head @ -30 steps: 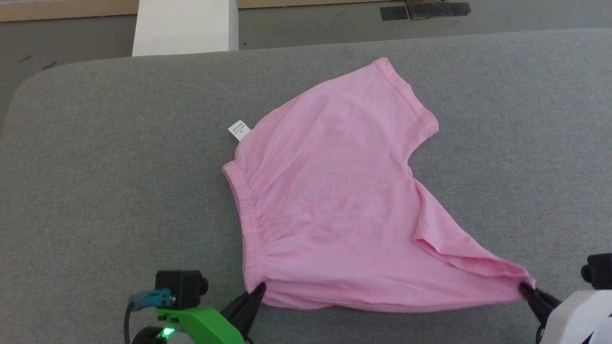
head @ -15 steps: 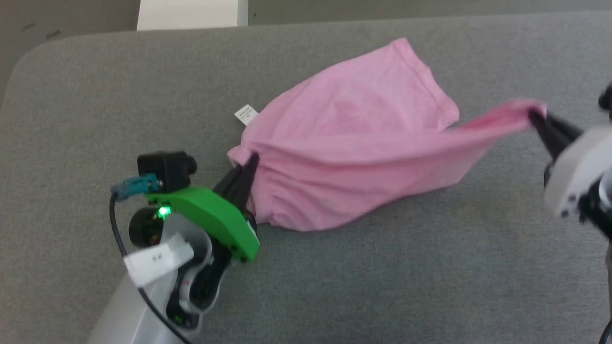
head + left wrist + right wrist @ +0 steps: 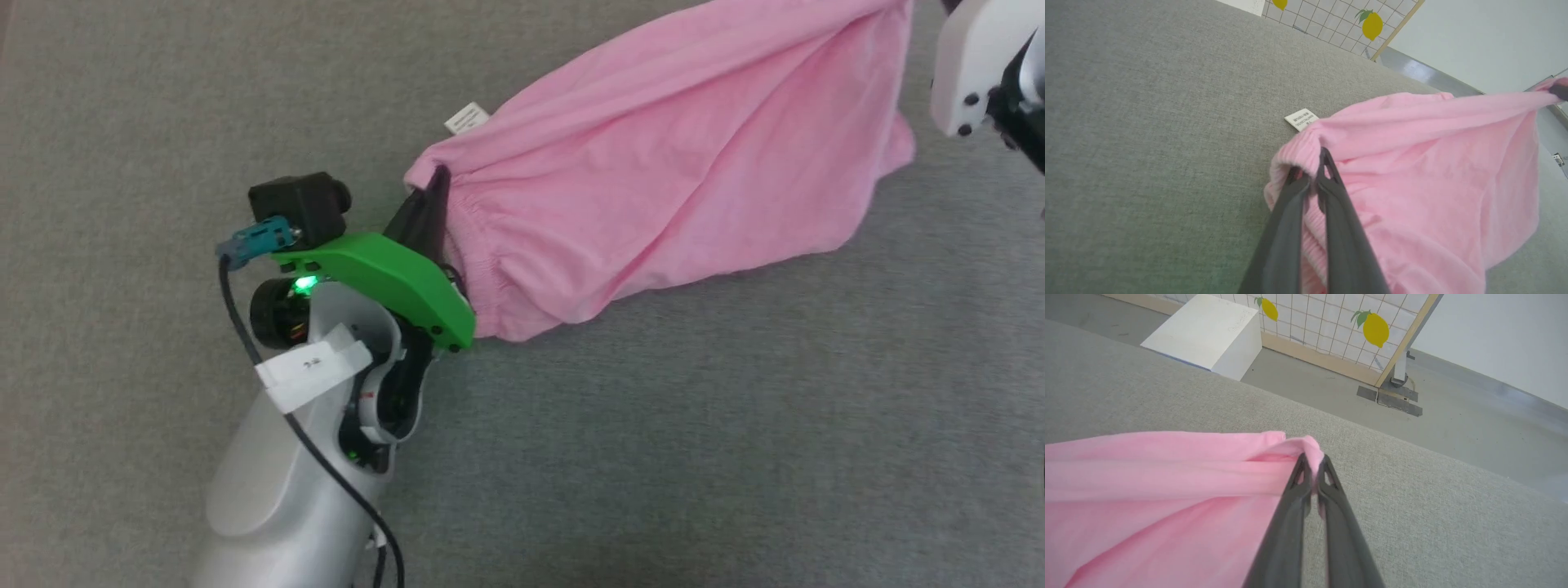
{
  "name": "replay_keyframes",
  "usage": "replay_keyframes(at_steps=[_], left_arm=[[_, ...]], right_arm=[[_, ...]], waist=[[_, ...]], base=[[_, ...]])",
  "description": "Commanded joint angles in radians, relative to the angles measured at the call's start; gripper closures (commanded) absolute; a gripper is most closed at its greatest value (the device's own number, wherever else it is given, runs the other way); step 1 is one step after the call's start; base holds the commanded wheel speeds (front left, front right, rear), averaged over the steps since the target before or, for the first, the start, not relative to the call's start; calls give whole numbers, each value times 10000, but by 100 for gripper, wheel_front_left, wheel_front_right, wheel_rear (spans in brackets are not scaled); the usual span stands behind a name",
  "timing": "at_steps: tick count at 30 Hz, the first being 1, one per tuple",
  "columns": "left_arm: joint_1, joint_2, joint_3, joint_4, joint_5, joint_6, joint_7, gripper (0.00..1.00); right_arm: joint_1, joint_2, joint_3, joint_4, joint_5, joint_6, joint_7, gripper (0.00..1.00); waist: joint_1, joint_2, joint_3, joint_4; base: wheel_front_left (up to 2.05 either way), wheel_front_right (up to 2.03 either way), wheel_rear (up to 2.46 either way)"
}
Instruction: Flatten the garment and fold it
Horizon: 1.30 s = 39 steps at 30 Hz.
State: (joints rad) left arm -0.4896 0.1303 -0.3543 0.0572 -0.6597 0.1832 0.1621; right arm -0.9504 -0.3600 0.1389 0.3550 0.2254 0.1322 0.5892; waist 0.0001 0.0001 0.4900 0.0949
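Note:
The pink garment [image 3: 669,163] hangs stretched between my two grippers above the grey table [image 3: 653,449], its lower folds sagging onto the cloth surface. My left gripper [image 3: 437,184] is shut on the gathered waistband corner [image 3: 1306,151], just below the small white tag [image 3: 466,118]. At the top right edge of the head view the pale right wrist [image 3: 971,65] shows, fingertips out of frame. In the right wrist view my right gripper [image 3: 1312,465] is shut on the garment's other corner [image 3: 1306,447], held above the table.
Beyond the table's far edge stand a white box [image 3: 1208,332] on the floor and a grid panel with lemon pictures [image 3: 1372,328] in a wooden frame. Bare grey table surface [image 3: 735,457] spreads in front of the garment.
Both grippers have carried their corners away from me over the garment, the right one higher and farther. The head camera has tipped down, shifting the whole picture.

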Motion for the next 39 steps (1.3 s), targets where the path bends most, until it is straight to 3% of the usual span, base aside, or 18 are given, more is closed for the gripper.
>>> replay_keyframes(at_steps=[1, 9, 10, 11, 12, 13, 14, 20, 26, 32, 39], left_arm=[[-192, -71, -45, 71, 33, -13, -124, 100], [-398, -483, -598, 421, -13, -173, -537, 100], [-407, -509, -651, 429, -36, -194, -558, 79], [-420, -539, -699, 435, -68, -214, -601, 44], [-435, -559, -738, 438, -92, -241, -644, 0], [-454, -581, -776, 450, -124, -265, -690, 0], [-475, -593, -800, 454, -127, -289, -754, 0], [-512, -601, -739, 481, 32, -379, -1470, 0], [5, -295, -679, 274, 318, -393, -2159, 0], [982, 28, -913, -25, 627, -201, -2367, 0], [2047, 177, -1385, 124, 689, -46, -2112, 0]], right_arm=[[-262, -67, 122, 284, -112, -15, -86, 100], [-1573, -432, 1328, 2145, 142, -15, 331, 100], [-1631, -460, 1424, 2265, 221, -15, 427, 100], [-1700, -499, 1499, 2424, 319, -15, 558, 100], [-1751, -529, 1569, 2538, 389, -15, 660, 91], [-1815, -585, 1640, 2656, 440, -15, 739, 54], [-1857, -625, 1673, 2739, 474, -15, 767, 0], [-1889, -654, 1476, 3062, 748, -15, 172, 0], [-1184, -460, 1157, 2790, 1466, -15, -1235, 0], [480, -332, 590, 1987, 2419, -15, -2810, 0], [3146, 119, -460, 214, 2971, -15, -4503, 0]], waist=[[-1, -1, 579, 653], [-1, -1, 987, 1285], [-1, -1, 999, 1316], [-1, -1, 1007, 1346], [-1, -1, 1012, 1365], [-1, -1, 1017, 1379], [-1, -1, 1012, 1378], [-1, -1, 698, 1195], [-1, -1, -81, 734], [-1, -1, -1121, 381], [-1, -1, -1953, -9]], base=[[0, 0, 0], [0, 0, 0], [0, 0, 0], [0, 0, 0], [0, 0, 0], [0, 0, 0], [0, 0, 0], [0, 0, 0], [0, 0, 0], [0, 0, 0], [0, 0, 0]])
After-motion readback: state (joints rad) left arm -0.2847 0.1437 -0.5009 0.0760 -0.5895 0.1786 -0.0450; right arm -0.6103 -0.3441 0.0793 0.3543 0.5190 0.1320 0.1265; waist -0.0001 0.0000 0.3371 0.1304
